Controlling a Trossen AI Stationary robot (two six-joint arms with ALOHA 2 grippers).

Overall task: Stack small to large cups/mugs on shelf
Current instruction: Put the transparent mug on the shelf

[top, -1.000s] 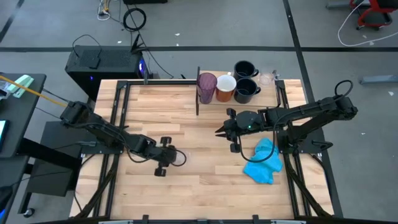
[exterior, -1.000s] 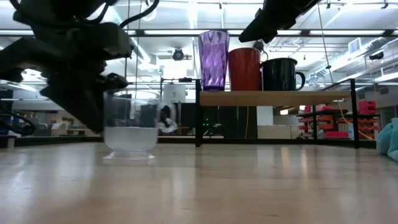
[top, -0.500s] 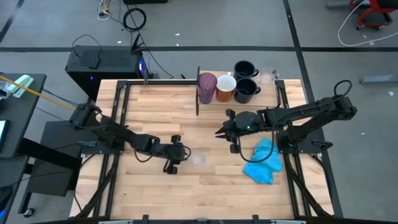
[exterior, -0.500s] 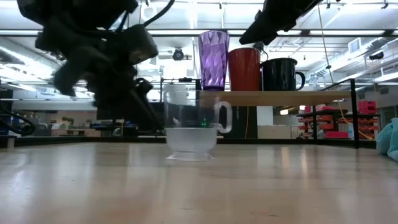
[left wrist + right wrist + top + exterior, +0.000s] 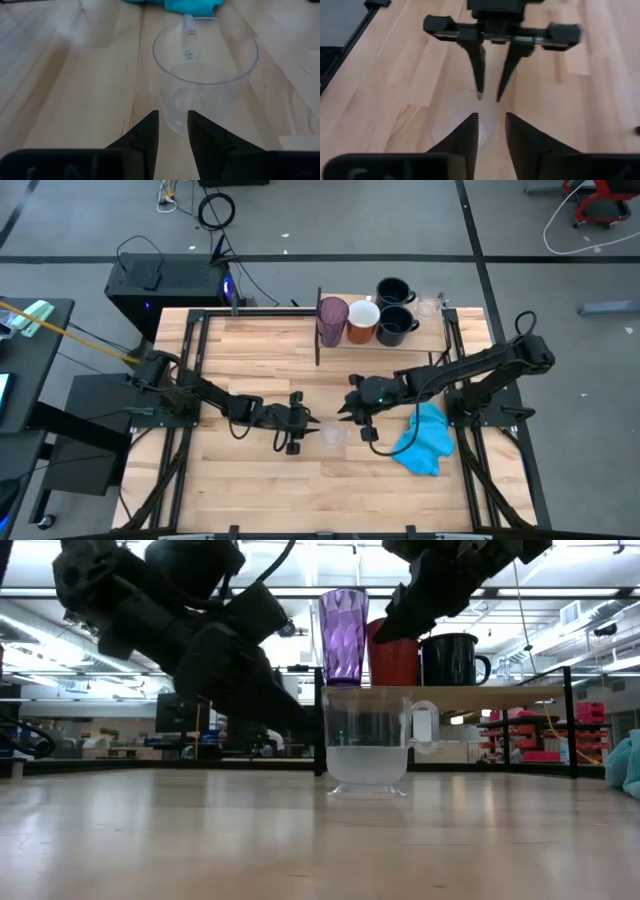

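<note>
The clear cup [image 5: 333,434] stands upright mid-surface, free between two arms. Left gripper [image 5: 303,429] sits just beside it on its left, fingers nearly together, tips at the cup's near wall. Right gripper [image 5: 352,416] comes in from the opposite side, fingers also narrow, facing the left one across the cup. The left gripper is nearer, the right still well above the cup; the shelf [image 5: 432,323] lies well behind, toward the right arm's side.
</note>
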